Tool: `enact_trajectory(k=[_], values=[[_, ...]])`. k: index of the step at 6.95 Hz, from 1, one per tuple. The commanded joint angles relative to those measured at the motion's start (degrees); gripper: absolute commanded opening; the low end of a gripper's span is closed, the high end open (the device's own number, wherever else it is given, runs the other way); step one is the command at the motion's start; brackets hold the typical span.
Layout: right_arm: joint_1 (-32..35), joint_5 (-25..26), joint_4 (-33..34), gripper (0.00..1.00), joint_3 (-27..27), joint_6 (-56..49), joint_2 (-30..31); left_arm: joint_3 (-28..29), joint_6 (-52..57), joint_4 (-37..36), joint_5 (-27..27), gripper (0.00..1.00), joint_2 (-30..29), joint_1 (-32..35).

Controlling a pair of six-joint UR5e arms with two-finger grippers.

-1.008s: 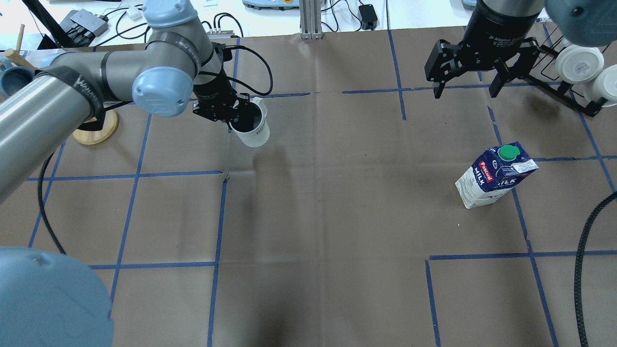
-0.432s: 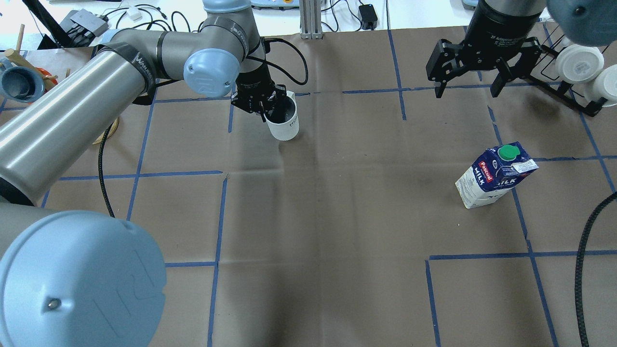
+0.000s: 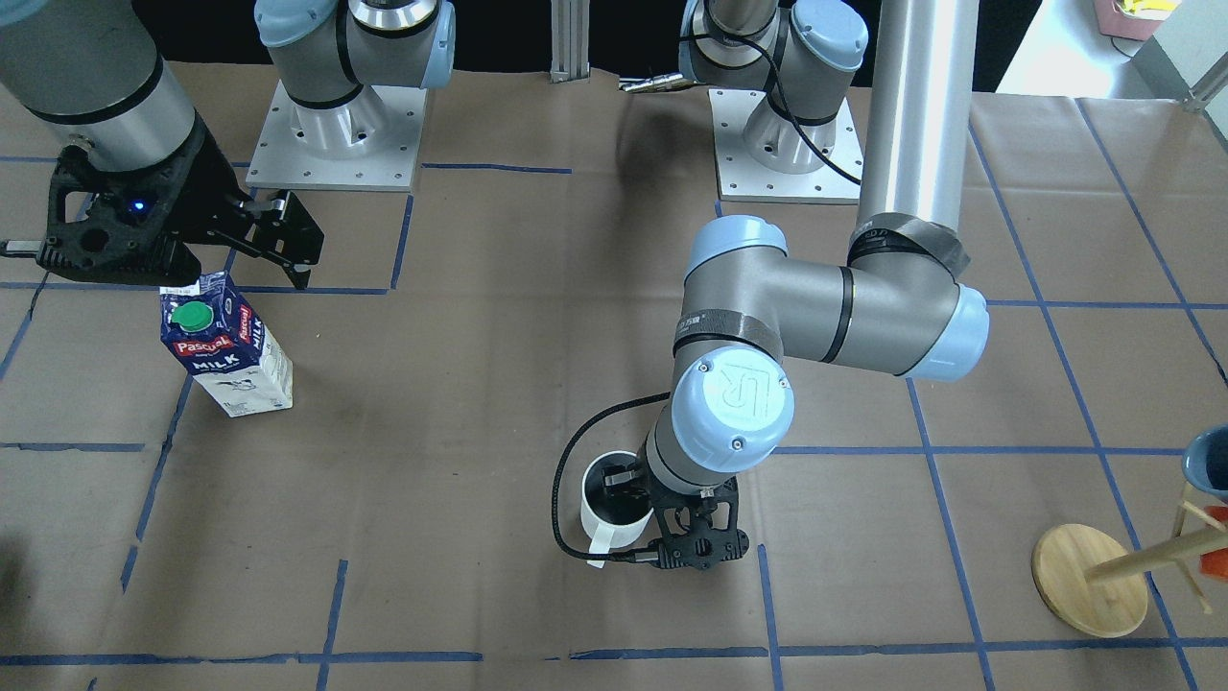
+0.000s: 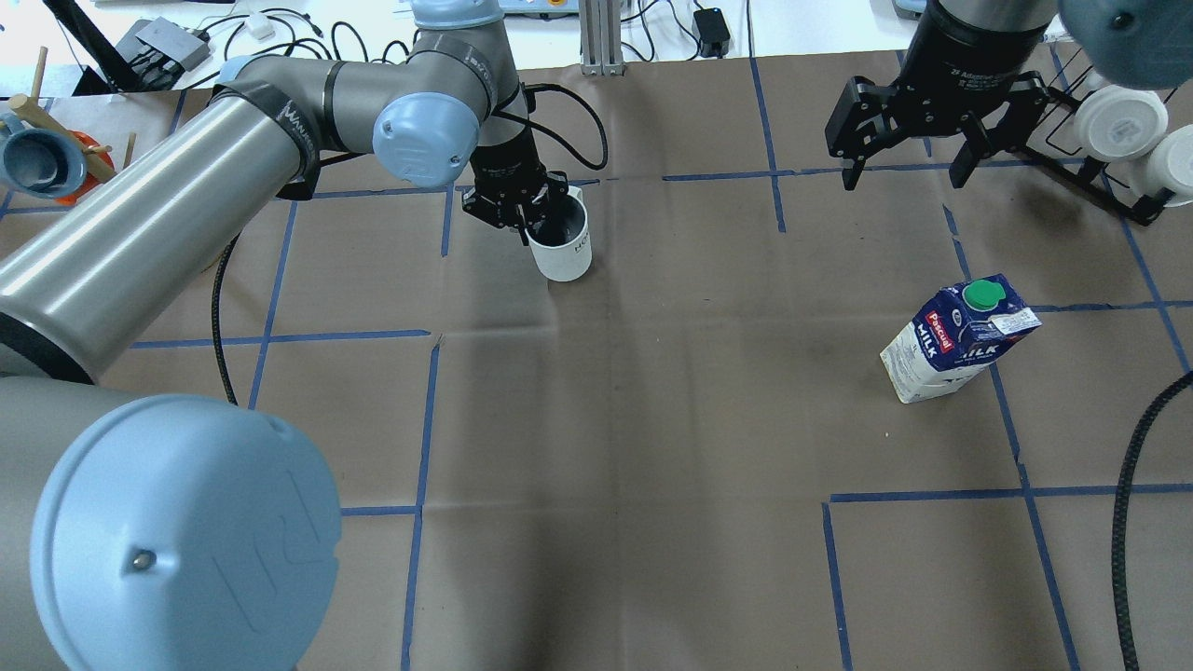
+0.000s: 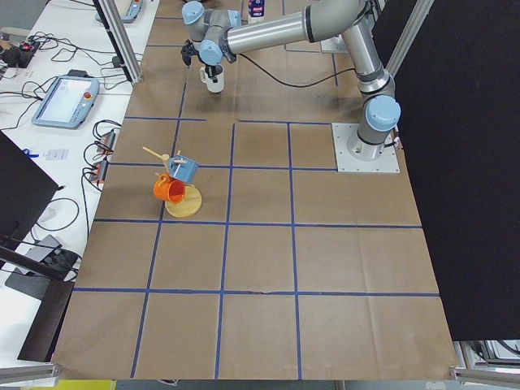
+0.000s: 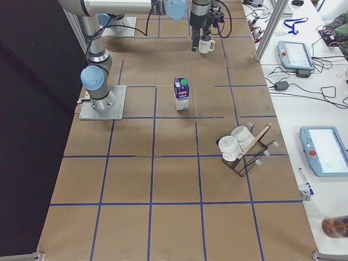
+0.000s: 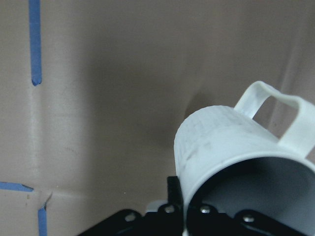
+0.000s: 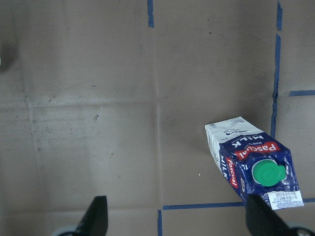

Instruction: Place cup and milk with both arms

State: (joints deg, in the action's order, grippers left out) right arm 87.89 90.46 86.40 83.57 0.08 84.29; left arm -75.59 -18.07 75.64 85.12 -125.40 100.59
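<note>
The white cup (image 4: pixel 562 246) with its dark inside hangs from my left gripper (image 4: pixel 527 212), which is shut on its rim, one finger inside and one outside. It is low over the table at the far middle-left. The cup also shows in the front view (image 3: pixel 608 512), the left wrist view (image 7: pixel 231 142) and both side views (image 5: pixel 213 79) (image 6: pixel 206 43). The milk (image 4: pixel 955 340) stands upright on the right part of the table (image 3: pixel 230 350) (image 8: pixel 248 160). My right gripper (image 4: pixel 902 177) (image 8: pixel 179 219) is open and empty, high above and behind the carton.
A wooden mug tree (image 4: pixel 37 154) with blue and orange mugs stands at the far left (image 3: pixel 1094 576). A black wire rack (image 4: pixel 1118 130) with white cups is at the far right. A black cable (image 4: pixel 1123 522) hangs at the right edge. Blue tape lines grid the brown table.
My left arm has carried the cup to the right, from the far left square toward the table's middle. The right gripper and the milk have not moved.
</note>
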Motion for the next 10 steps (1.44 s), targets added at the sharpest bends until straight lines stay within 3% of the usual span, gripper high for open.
enact_trajectory(k=[1, 5, 6, 7, 8, 9, 10], values=[[0.0, 0.1, 0.0, 1.0, 0.0, 0.0, 0.0, 2.0, -0.3, 0.0, -0.3, 0.06, -1.5, 0.5], [0.0, 0.1, 0.0, 1.0, 0.0, -0.1, 0.0, 2.5, -0.4, -0.2, 0.0, 0.13, -2.9, 0.9], [0.0, 0.1, 0.0, 1.0, 0.0, 0.0, 0.0, 2.5, -0.4, -0.2, 0.0, 0.19, -2.9, 1.2], [0.0, 0.0, 0.0, 1.0, 0.0, 0.0, 0.0, 2.5, -0.3, -0.2, 0.6, 0.34, -2.9, 1.4], [0.0, 0.0, 0.0, 1.0, 0.0, -0.1, 0.0, 2.2, 0.0, -0.2, 0.7, 0.69, -2.8, 1.4], [0.0, 0.1, 0.0, 1.0, 0.0, 0.0, 0.0, 2.2, 0.0, -0.2, 0.7, 0.8, -2.8, 1.5], [0.0, 0.0, 0.0, 1.0, 0.0, 0.0, 0.0, 2.4, -0.1, -0.2, 0.8, 1.0, -2.0, 1.5]])
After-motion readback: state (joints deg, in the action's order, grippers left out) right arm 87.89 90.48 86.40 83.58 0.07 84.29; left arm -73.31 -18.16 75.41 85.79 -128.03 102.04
